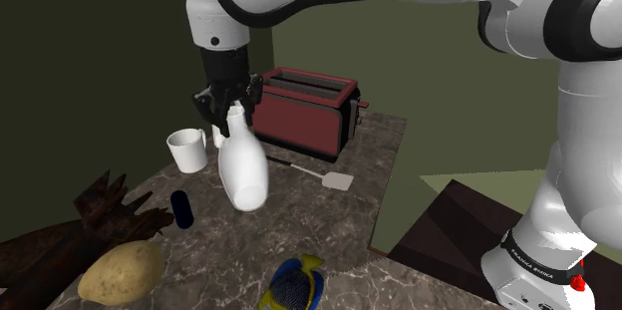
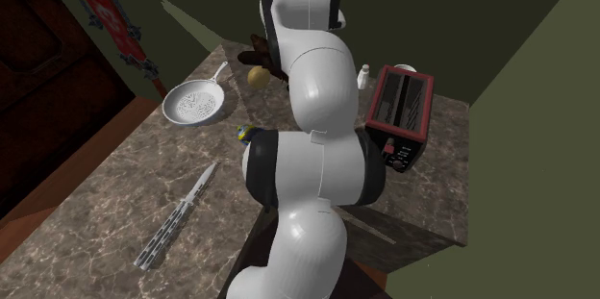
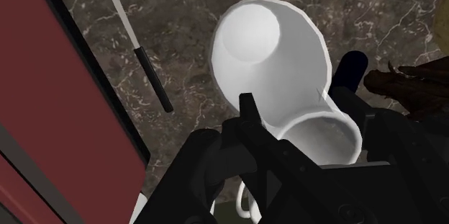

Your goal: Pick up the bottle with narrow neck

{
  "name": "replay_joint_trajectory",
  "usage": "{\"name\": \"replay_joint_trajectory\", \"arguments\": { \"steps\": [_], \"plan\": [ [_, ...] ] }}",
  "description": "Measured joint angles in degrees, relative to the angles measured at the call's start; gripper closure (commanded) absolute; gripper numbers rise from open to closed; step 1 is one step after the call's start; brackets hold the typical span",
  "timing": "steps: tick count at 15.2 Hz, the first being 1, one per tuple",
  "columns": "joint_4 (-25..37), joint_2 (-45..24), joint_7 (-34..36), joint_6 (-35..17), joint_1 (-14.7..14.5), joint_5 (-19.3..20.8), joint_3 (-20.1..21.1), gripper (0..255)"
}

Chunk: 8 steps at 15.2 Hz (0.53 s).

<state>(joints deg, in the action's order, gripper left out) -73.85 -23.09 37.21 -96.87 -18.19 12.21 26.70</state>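
While tool [image 1: 231,104] hangs spread — white bottle [image 1: 243,166] just below | neck unclasped.

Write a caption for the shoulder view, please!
Black gripper at the narrow neck of a white bottle, red toaster behind.

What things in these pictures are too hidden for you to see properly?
- Second exterior view: the arm covers the white bottle except its top.
- Shoulder view: the blue and yellow fish-like thing is cut off by the bottom edge.
- Wrist view: the red toaster runs off the edge, so its whole shape is unclear.
- Shoulder view: the small dark thing near the bottle is too dim to name.
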Motion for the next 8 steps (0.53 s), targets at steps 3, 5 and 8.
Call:
{"name": "replay_joint_trajectory", "arguments": {
  "steps": [3,5,8],
  "plan": [
    [2.49,-0.35,-0.11,2.18,-0.37,0.13,0.01,255],
    [4.08,-0.50,-0.20,3.60,-0.60,0.19,0.03,255],
    [8.36,-1.69,-0.27,6.70,-1.46,0.67,-0.01,255]
  ]
}}
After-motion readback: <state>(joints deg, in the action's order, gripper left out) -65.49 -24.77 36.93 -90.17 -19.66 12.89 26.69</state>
